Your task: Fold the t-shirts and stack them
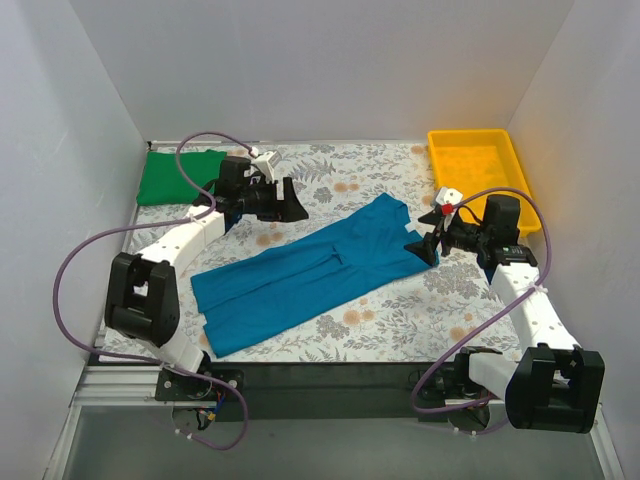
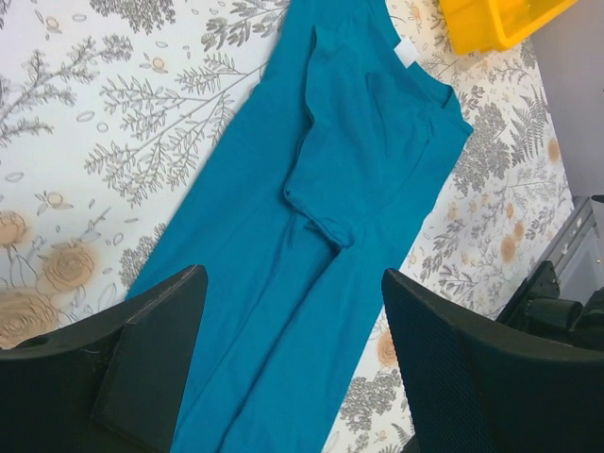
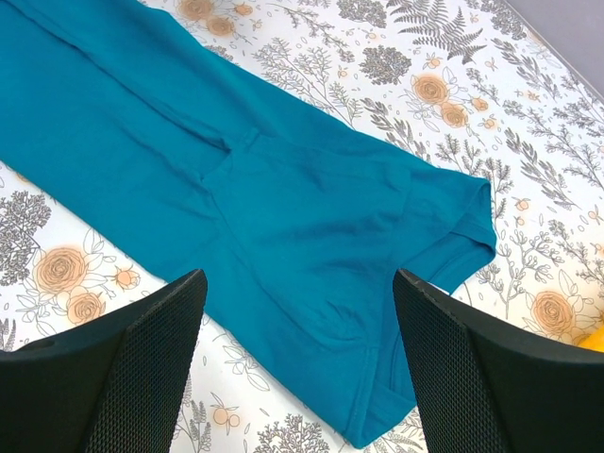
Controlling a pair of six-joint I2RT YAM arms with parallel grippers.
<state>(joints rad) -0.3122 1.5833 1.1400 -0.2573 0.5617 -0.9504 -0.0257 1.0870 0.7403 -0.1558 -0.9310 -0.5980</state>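
Note:
A teal-blue t-shirt (image 1: 310, 275) lies on the floral table as a long strip folded lengthwise, running diagonally from near left to far right. Folded small, a bright green t-shirt (image 1: 180, 175) rests at the back left corner. My left gripper (image 1: 290, 205) hovers open beyond the teal shirt's far edge, holding nothing. In the left wrist view the teal shirt (image 2: 311, 236) lies below the left gripper (image 2: 293, 311). My right gripper (image 1: 425, 245) is open over the shirt's collar end. In the right wrist view the right gripper (image 3: 300, 311) hangs empty above the teal shirt (image 3: 283, 189).
A yellow plastic tray (image 1: 478, 165) stands at the back right corner, also seen as the tray (image 2: 491, 19) in the left wrist view. White walls enclose the table on three sides. A black bar runs along the near edge between the arm bases.

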